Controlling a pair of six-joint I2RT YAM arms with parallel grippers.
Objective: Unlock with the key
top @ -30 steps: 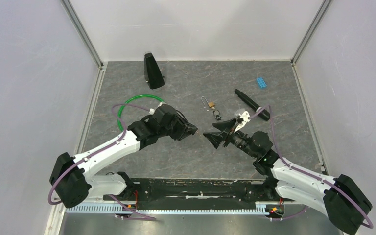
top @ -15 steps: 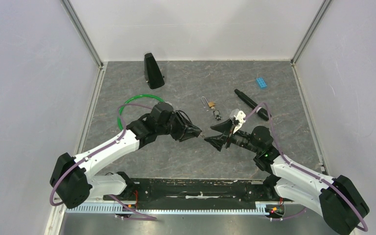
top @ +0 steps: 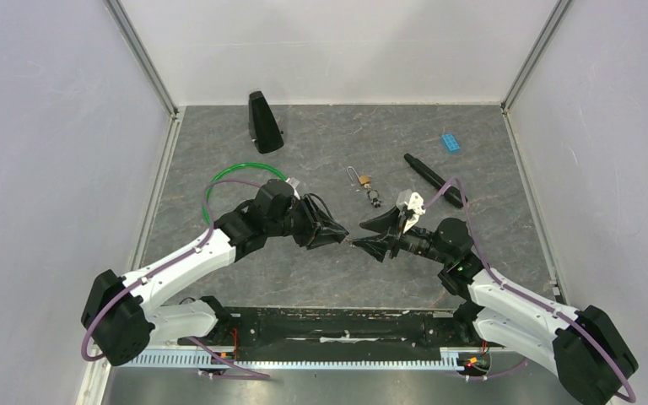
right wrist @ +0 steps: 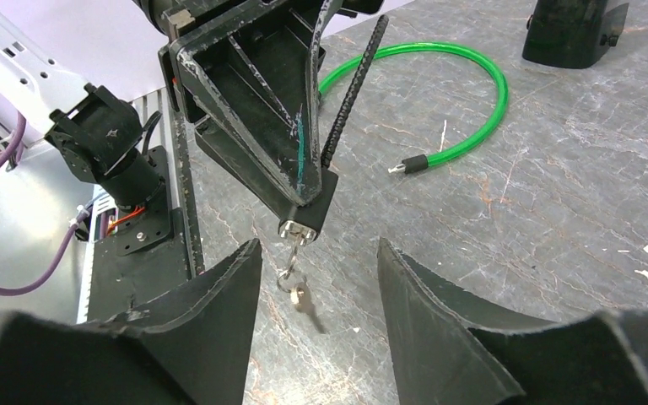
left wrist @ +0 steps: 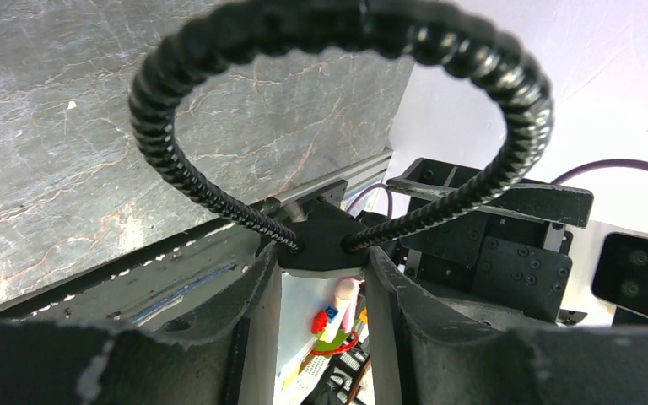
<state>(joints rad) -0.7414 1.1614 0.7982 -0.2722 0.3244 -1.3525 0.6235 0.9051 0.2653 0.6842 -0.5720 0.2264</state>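
Both arms have come closer together over the grey surface [top: 321,135].
The left jaws grip the black cable lock [left wrist: 321,246]; its key [right wrist: 301,295] hangs between the open right jaws, touching neither. A green cable [top: 238,168] and a brass padlock [top: 361,179] lie apart, white walls [top: 337,51] around.

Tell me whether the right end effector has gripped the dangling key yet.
No, the key hangs free in the gap between the right end effector's spread fingers.

Matt black plastic lock [right wrist: 310,205], shiny metal key [right wrist: 300,294]
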